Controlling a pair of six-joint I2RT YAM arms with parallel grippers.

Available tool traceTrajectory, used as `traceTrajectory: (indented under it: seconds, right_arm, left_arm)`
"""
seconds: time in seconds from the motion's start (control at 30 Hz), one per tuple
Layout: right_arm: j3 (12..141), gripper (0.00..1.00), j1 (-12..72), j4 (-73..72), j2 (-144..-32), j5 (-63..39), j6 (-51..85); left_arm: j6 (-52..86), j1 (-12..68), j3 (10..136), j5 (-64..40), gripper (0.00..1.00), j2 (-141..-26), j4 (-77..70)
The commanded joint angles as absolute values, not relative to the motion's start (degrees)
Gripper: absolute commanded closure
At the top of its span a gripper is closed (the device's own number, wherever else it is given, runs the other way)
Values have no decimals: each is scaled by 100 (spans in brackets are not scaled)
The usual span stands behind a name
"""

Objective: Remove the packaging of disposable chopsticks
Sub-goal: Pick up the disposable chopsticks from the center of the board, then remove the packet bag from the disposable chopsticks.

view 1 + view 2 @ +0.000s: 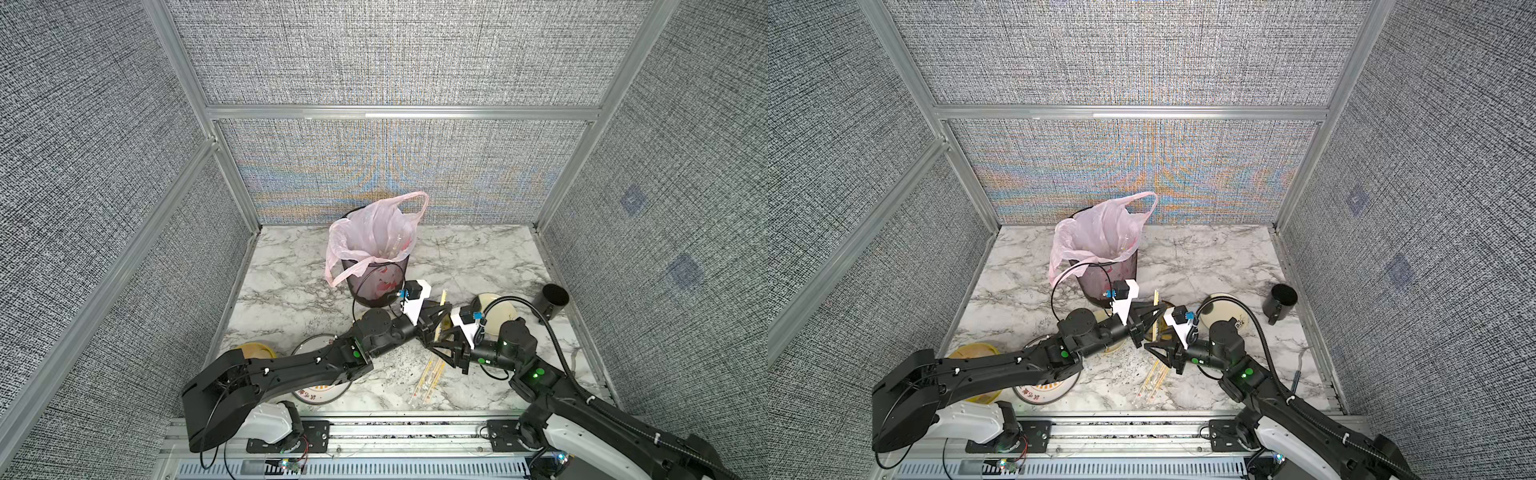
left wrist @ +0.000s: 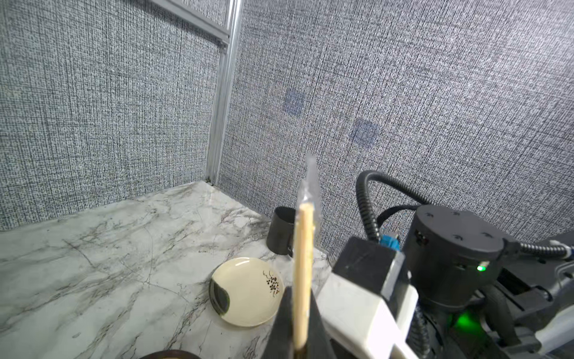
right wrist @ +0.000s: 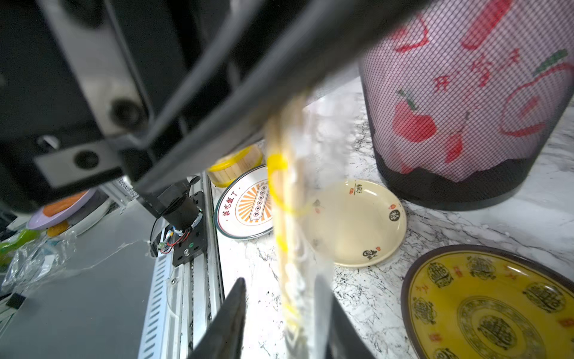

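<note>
Grey woven wall panels [image 1: 395, 54] in aluminium framing enclose a marble-patterned table [image 1: 291, 266]; toward its back stands a black mesh bin [image 1: 376, 286] lined with a pink bag [image 1: 365, 232]; a black cup [image 2: 281, 230] sits by the right wall, with a cream saucer [image 2: 248, 289] near it. Both arms meet in front of the bin, above the table; the left tool [image 2: 302, 292] is clamped tight on one pair of disposable chopsticks [image 2: 302, 264], which rises from between its fingers inside the clear packaging [image 2: 310, 183]; the empty end of the wrap projects past the stick tips. In the right wrist view the right tool [image 3: 281, 281] has its fingers [image 3: 236, 307] apart on either side of the wrapped pair; one finger shows a clear gap to the wrap, though the picture is blurred there. More wrapped pairs [image 1: 430, 376] lie loose on the table near its front edge; several plates [image 3: 245, 205] lie around.
</note>
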State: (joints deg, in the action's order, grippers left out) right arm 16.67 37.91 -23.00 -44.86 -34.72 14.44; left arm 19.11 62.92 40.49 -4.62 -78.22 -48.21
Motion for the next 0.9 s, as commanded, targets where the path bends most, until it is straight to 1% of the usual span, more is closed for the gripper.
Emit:
traceTrajectory:
  seconds: [0.0, 0.03, 0.07, 0.13, 0.2, 0.23, 0.33, 0.37, 0.43, 0.57, 0.7, 0.77, 0.8, 0.87]
  right_arm:
    - [1534, 81, 3795, -2654, -4350, -3539, 1369]
    - [1482, 85, 3791, -2592, -4237, -3444, 1326]
    - [1408, 93, 3790, -2554, -4124, -3339, 1301]
    - [1283, 100, 3793, -2525, -3809, -3210, 1279]
    - [1184, 100, 3791, -2405, -3601, -3069, 1242]
    - [1178, 100, 3790, -2286, -3517, -2997, 1195]
    - [1159, 100, 3792, -2272, -3550, -2970, 1040]
    - [1186, 100, 3788, -2344, -3657, -3072, 1000]
    - [1303, 100, 3805, -2438, -3880, -3364, 897]
    - [1613, 100, 3802, -2339, -4409, -3481, 622]
    - [1677, 100, 3816, -2625, -4661, -3743, 393]
    - [1830, 100, 3823, -2429, -4657, -3797, 231]
    - [1862, 100, 3830, -2341, -4627, -3797, 179]
    - [1820, 100, 3826, -2430, -4539, -3810, 185]
  left_arm:
    - [1896, 6306, 4124, -455, 100, -7862, -5502]
    - [1873, 6300, 4139, -501, 100, -7866, -5524]
    - [1859, 6299, 4131, -533, 100, -7875, -5551]
    - [1846, 6302, 4086, -558, 100, -7851, -5564]
    - [1846, 6300, 4043, -505, 100, -7793, -5496]
    - [1862, 6300, 4040, -499, 97, -7752, -5398]
    - [1802, 6293, 4181, -703, 70, -7585, -4902]
    - [1757, 6293, 4260, -756, 65, -7537, -4701]
    - [1652, 6260, 4402, -864, 59, -7477, -4376]
    - [1771, 5900, 4470, -1560, 58, -7317, -4381]
    - [1423, 5875, 4648, -1540, 58, -6995, -3766]
    - [1337, 5870, 4700, -1424, 59, -6919, -3600]
    - [1322, 5871, 4706, -1386, 60, -6900, -3578]
    - [1331, 5871, 4687, -1437, 68, -6966, -3676]
